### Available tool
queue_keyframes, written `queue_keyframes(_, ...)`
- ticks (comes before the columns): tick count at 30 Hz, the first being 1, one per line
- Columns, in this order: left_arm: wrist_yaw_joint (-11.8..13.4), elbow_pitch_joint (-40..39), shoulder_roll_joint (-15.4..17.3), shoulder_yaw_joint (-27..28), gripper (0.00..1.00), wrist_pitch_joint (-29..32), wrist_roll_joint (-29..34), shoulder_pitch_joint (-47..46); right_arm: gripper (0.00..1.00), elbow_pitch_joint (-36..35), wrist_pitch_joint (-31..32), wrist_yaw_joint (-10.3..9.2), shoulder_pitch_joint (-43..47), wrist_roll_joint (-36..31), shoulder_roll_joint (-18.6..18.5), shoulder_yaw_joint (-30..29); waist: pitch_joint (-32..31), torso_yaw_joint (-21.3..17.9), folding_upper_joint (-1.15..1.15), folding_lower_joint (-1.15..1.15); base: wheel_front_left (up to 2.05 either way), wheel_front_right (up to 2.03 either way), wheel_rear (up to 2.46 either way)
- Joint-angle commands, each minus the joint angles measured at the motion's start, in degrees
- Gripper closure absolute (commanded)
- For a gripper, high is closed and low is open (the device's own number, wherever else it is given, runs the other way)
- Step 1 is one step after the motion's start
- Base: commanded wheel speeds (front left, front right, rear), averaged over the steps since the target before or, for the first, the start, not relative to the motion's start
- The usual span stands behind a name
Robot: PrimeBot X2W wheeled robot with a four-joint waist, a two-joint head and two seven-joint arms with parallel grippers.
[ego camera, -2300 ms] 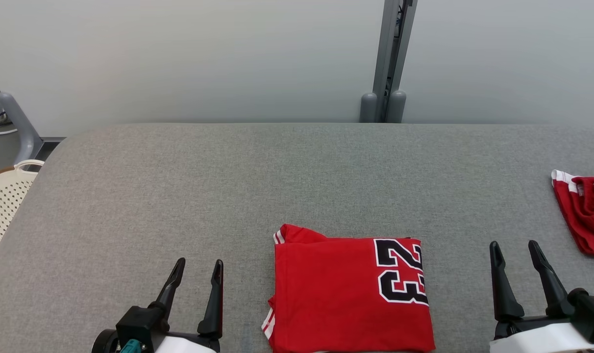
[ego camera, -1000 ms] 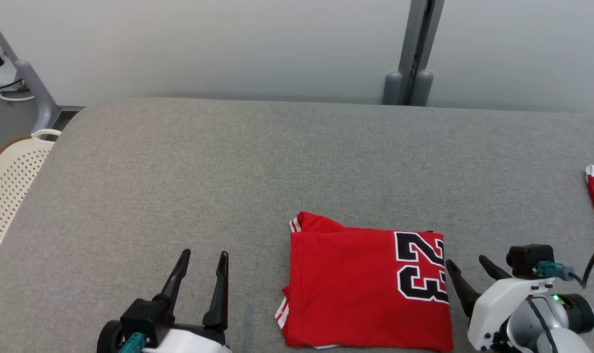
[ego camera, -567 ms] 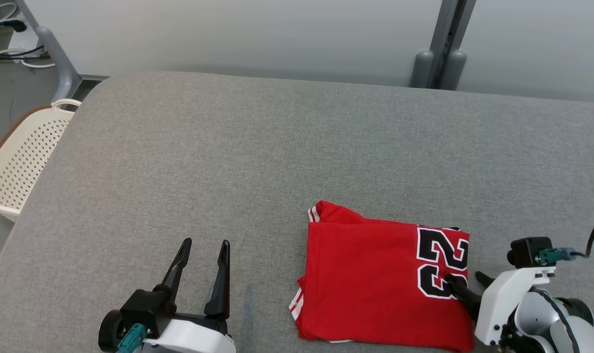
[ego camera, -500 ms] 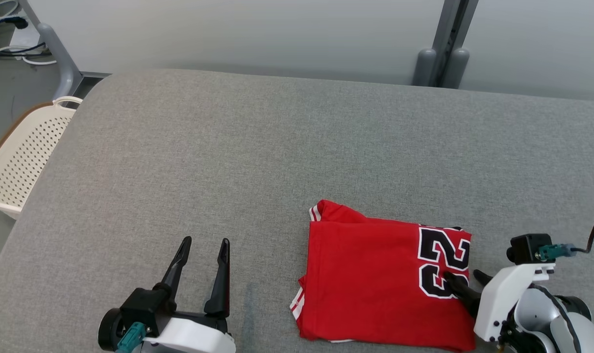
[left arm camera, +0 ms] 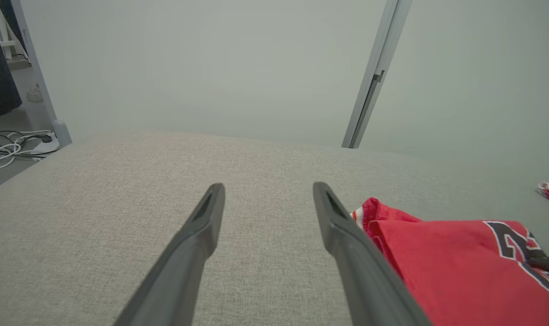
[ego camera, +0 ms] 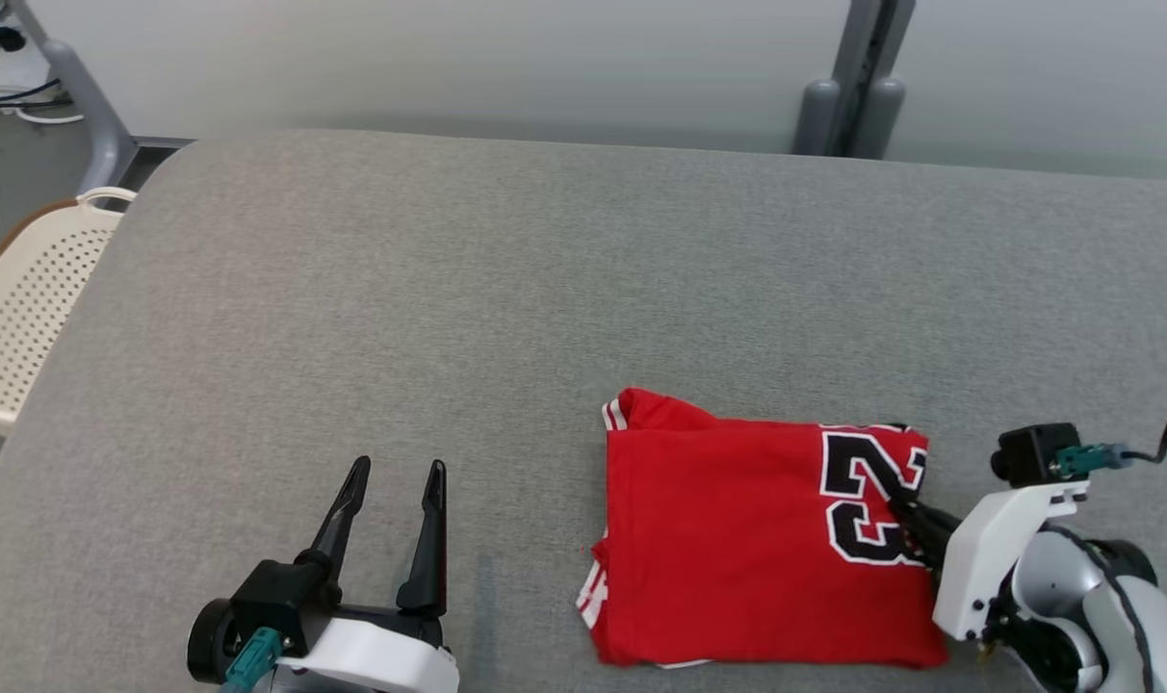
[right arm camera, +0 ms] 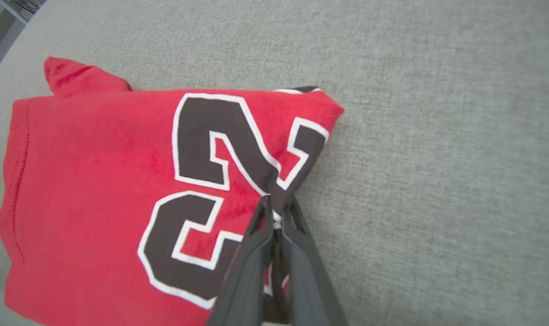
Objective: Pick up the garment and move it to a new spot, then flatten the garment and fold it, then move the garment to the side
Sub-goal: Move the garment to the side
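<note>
Cream perforated plastic, a basket [ego camera: 25, 289], sits at the far left edge of our head view, just off the rounded corner of the grey fabric table [ego camera: 401, 269]. At the lower left we see the left gripper [ego camera: 398, 467] over bare cloth, its two dark fingers spread apart with nothing between them. Its own wrist view shows us the same gap, the fingers pointing toward the pale wall [left arm camera: 211, 68]. Right of it, in the lower middle of the frame, lies the garment [ego camera: 728, 549], a red jersey folded into a rough rectangle on the table. It has white-striped trim at its upper left corner and a black number 23 along its right side. At the lower right is the right gripper [ego camera: 903, 505], its fingers pointing up and left and pressed together on the jersey's right edge at the numerals. In the right wrist view we see the fingertips pinching a small pucker of fabric there. A grey post [ego camera: 848, 87] stands behind the table at the upper right.
</note>
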Motion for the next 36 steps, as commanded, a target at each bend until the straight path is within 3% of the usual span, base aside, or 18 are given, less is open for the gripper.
queue_keyframes(1, -0.2, -0.2, 0.1, 0.2, 0.0, -0.1, 0.4, -0.7, 1.0, 0.0, -0.8, 0.0, -0.6, 0.1, -1.1, -0.3, 0.1, -1.3, 0.0, 0.0, 0.0, 0.0, 0.0)
queue_keyframes(9, -0.8, -0.5, 0.1, -0.1, 0.0, -0.1, 1.4, -1.3, 1.0, -0.4, -4.8, 0.01, -3.3, -0.6, -3.6, -2.4, 1.0, -9.4, 0.0, 0.0, 0.0, 0.0, 0.0)
queue_keyframes(24, -2.1, 0.5, 0.5, -1.3, 0.0, -0.1, 4.2, -4.2, 1.0, 0.3, -8.9, 0.01, -6.0, -2.1, -3.2, -6.9, 4.3, -24.6, 0.0, 0.0, 0.0, 0.0, 0.0)
queue_keyframes(30, -2.4, 1.2, 0.5, -1.6, 0.0, -0.1, 4.7, -5.0, 1.0, 0.9, -9.5, 0.01, -6.8, -2.5, -2.6, -6.8, 4.4, -26.4, 0.0, 0.0, 0.0, 0.0, 0.0)
queue_keyframes(36, -2.4, 1.4, 0.4, -1.9, 0.0, -0.1, 4.3, -5.1, 1.0, 1.0, -10.1, 0.01, -8.2, -3.5, -2.7, -6.7, 3.7, -25.0, 0.0, 0.0, 0.0, 0.0, 0.0)
